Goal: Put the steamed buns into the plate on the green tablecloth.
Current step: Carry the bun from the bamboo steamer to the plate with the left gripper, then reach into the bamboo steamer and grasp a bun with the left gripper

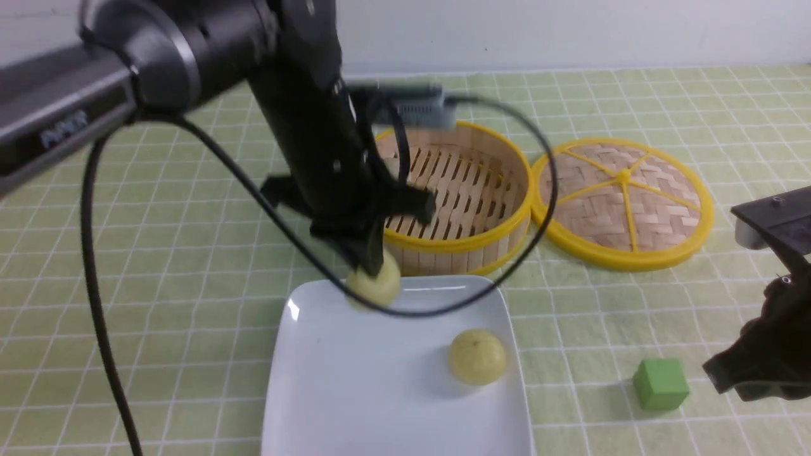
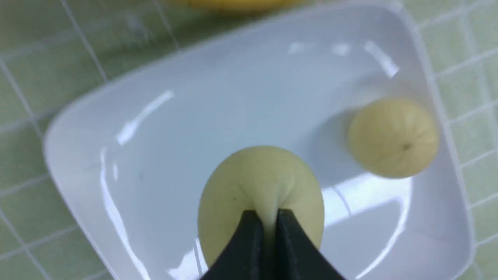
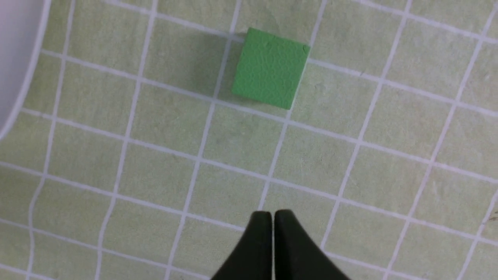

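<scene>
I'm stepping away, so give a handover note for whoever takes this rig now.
Left gripper: shut on a pale yellow round bun over the far edge of the glossy white square plate.
Right gripper: shut, empty, above the light green grid tablecloth near a green cube.
Done: another pale yellow bun lies in the plate.
To do: release the held bun; no third bun in view.

bright, even light from overhead. white streaks of glare lie on the glossy white square plate (image 2: 116,163). the small green cube (image 3: 271,68) casts a soft shadow on the light green grid cloth (image 3: 389,155). the front view is soft, and the left wrist view blurs toward its edges.
</scene>
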Controlling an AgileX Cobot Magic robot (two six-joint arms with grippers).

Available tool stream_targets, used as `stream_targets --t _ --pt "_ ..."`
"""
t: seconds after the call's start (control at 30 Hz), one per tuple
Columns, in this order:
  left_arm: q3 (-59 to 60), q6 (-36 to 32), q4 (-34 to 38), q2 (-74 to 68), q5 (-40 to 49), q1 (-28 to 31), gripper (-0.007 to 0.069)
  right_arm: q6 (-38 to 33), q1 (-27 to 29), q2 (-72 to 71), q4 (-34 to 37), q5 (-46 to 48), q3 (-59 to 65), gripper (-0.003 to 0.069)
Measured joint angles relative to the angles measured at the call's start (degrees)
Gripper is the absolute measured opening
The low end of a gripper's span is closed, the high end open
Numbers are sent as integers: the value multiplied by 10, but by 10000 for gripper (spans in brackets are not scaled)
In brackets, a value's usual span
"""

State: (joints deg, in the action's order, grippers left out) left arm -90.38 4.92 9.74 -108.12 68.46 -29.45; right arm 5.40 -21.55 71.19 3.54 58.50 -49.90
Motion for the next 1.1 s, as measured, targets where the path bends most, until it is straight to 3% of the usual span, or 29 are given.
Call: stream_targets --t 0.2,0.37,0.47,0.57,0.93,1.1 --pt "35 -1 8 -53 -61 0 109 0 0 0 0 -3 0 39" --pt "20 -1 13 -64 -63 0 304 0 0 0 0 -7 0 47" --pt "-35 8 -1 -65 -48 3 444 0 0 0 0 -11 0 50" --pt "-103 42 -29 -73 -39 5 538 0 0 0 0 -12 0 50" --pt "-454 131 -106 -255 -24 13 567 0 0 0 0 -19 0 59" --pt "-542 139 -134 -332 -24 25 568 0 0 0 0 -25 0 68"
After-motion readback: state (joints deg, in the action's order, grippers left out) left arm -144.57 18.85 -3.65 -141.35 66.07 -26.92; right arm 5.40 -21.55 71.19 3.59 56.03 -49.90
